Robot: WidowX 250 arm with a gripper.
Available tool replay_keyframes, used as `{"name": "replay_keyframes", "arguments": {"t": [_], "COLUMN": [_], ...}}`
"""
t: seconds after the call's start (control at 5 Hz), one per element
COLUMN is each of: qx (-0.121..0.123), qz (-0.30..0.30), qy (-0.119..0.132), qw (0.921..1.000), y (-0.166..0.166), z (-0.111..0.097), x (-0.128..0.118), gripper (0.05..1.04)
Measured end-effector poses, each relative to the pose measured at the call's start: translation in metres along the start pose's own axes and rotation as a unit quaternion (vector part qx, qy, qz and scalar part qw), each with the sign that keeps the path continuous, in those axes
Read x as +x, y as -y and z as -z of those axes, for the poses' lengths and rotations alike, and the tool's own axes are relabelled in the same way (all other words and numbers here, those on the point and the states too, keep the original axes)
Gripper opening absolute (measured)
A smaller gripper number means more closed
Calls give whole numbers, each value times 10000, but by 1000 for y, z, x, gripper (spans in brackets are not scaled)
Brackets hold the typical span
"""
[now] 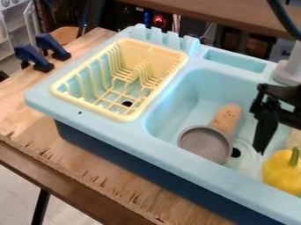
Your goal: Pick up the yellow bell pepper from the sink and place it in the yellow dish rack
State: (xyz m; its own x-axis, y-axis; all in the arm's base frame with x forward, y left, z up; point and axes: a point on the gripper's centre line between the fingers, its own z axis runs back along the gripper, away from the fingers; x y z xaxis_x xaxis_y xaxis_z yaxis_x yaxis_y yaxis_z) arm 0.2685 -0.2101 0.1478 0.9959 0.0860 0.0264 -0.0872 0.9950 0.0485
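Note:
The black gripper (267,125) hangs over the right part of the sink basin, near the view's right edge. Below it and to the right lies a yellow bell pepper (280,172) with a green stem. To the gripper's left, a round grey metal pan or bowl (204,143) rests in the basin. A tan, speckled, rounded piece (226,117) lies against the pan's upper right side. No held object can be made out at the gripper.
A yellow dish rack (61,93) sits in the light blue sink unit (154,139), left of the basin. Two dark blue clamps (34,57) grip the wooden table (23,110) at the upper left. A grey faucet base (288,70) stands behind the gripper. Something pale shows at the basin's right.

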Motion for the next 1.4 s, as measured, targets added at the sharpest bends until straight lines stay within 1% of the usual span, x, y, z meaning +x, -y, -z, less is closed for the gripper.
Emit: {"name": "replay_keyframes", "arguments": {"t": [0.2, 0.4, 0.6, 1.0, 1.2, 1.4], "qx": [-185, -303, -343, -403, -392, -419], "qz": [-135, -92, 38, 214, 199, 235], "qy": [-8, -24, -36, -11, -23, -4], "qw": [9997, 9995, 9994, 9990, 9990, 9988], "y": [-3, 0, 4, 8, 7, 6], "z": [2, 6, 6, 6, 7, 5], "x": [3, 4, 0, -2, -2, -5], "gripper": [1003, 1003, 966, 488, 278, 160]}}
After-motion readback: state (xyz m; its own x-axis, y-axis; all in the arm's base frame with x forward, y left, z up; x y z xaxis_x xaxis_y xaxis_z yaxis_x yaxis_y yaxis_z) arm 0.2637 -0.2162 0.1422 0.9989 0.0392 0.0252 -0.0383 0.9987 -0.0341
